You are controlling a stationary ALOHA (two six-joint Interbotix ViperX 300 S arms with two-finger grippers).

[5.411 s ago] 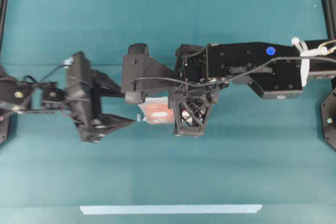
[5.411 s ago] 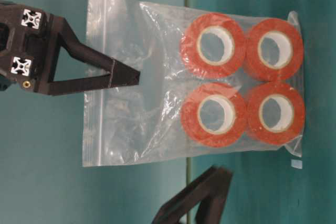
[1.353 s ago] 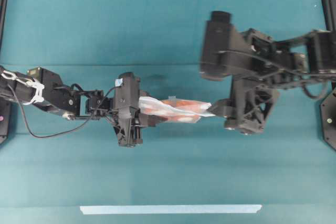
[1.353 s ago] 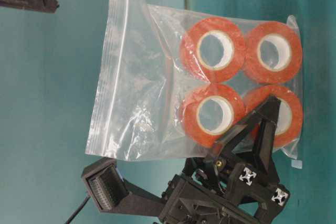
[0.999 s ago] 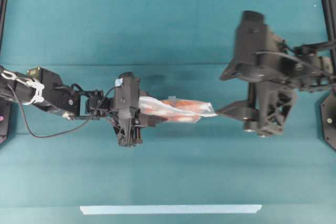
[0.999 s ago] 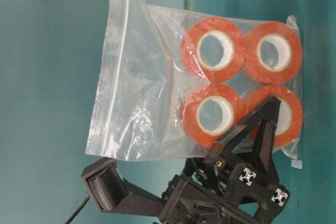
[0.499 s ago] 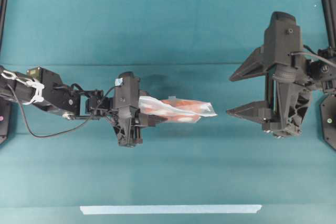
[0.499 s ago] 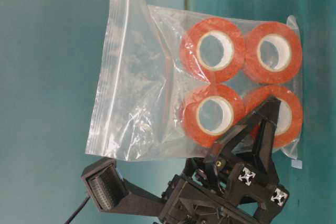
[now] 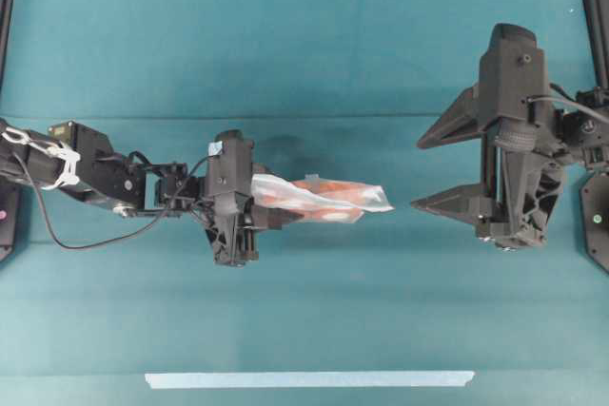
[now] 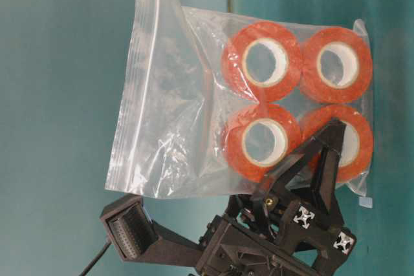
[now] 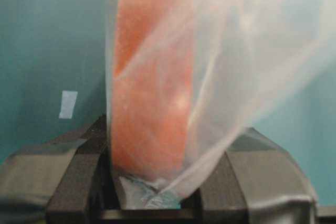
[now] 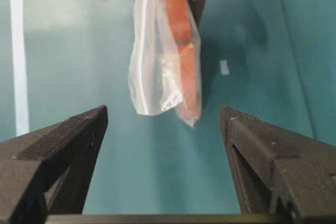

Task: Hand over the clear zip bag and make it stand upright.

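Observation:
The clear zip bag (image 9: 324, 199) shows edge-on from above, with orange-red tape rolls (image 10: 262, 61) low in it and the zip strip (image 10: 132, 88) along the opposite edge. My left gripper (image 9: 262, 211) is shut on one side edge of the bag (image 11: 152, 77), beside the rolls; in the left wrist view plastic and orange fill the gap between the jaws. My right gripper (image 9: 417, 175) stands wide open a short way right of the bag's free edge, touching nothing. In the right wrist view the bag (image 12: 157, 51) sits beyond its spread fingers (image 12: 79, 129). Whether the bag touches the table cannot be told.
A long white tape strip (image 9: 309, 379) lies on the teal table near the front edge. A small white tape scrap (image 12: 224, 67) sits on the cloth close to the bag. Black frame posts (image 9: 6, 45) stand at both sides.
The right gripper has let go of the bag's free edge and drawn back to the right, jaws wide. The left gripper keeps its hold on the bag, which stays in place.

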